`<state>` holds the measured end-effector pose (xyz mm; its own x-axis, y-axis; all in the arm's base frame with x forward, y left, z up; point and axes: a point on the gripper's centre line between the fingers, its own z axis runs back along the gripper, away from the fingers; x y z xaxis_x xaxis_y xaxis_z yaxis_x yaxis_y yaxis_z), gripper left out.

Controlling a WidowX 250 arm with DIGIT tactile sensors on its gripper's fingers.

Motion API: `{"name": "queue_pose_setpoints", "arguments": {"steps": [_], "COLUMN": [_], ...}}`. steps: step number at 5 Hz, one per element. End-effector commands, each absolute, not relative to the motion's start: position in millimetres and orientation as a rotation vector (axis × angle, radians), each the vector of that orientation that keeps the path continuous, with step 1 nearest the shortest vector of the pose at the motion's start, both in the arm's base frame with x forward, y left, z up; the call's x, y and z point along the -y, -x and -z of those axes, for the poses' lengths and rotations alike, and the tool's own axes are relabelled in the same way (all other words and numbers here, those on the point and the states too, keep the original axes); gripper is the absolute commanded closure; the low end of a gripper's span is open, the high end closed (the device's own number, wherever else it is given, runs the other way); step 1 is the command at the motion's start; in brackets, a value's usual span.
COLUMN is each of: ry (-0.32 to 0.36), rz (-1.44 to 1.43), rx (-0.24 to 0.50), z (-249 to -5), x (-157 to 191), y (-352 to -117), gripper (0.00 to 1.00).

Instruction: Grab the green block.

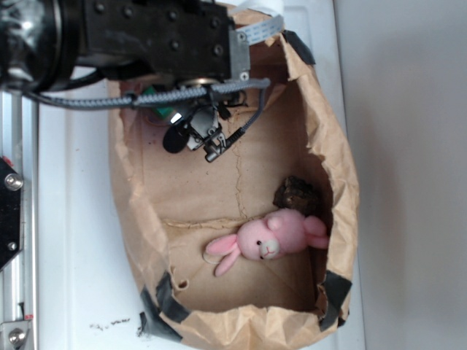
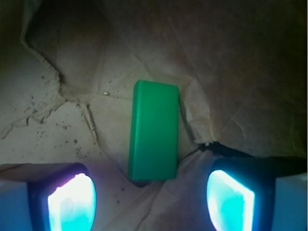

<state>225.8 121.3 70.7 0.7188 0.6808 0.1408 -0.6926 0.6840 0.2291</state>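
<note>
Block between open hand fingers

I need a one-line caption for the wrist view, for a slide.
Open hand above the green block, which lies on crumpled brown paper between the two fingers.

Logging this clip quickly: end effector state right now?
End effector: open and empty, fingers apart either side of the small, flat, bright green rectangular block, which lies on crumpled brown paper.
</note>
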Motion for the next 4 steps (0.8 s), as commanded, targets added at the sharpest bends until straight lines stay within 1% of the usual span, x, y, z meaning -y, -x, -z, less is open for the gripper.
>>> {"name": "queue_pose_setpoints", "arguments": {"steps": [1,2,3,4], "ry": [-0.308,-0.247,-0.140,-0.071], "rz": [-0.830,-0.813,-0.759,-0.716], "rx": [0.048,0.035,-0.009,0.014], "z": [-59,-50,-43,-48], "x": [-139,-144,-144,-139], "y": [-234,-242,-249,-252], "gripper": [0.00,0.00,0.00,0.00]}}
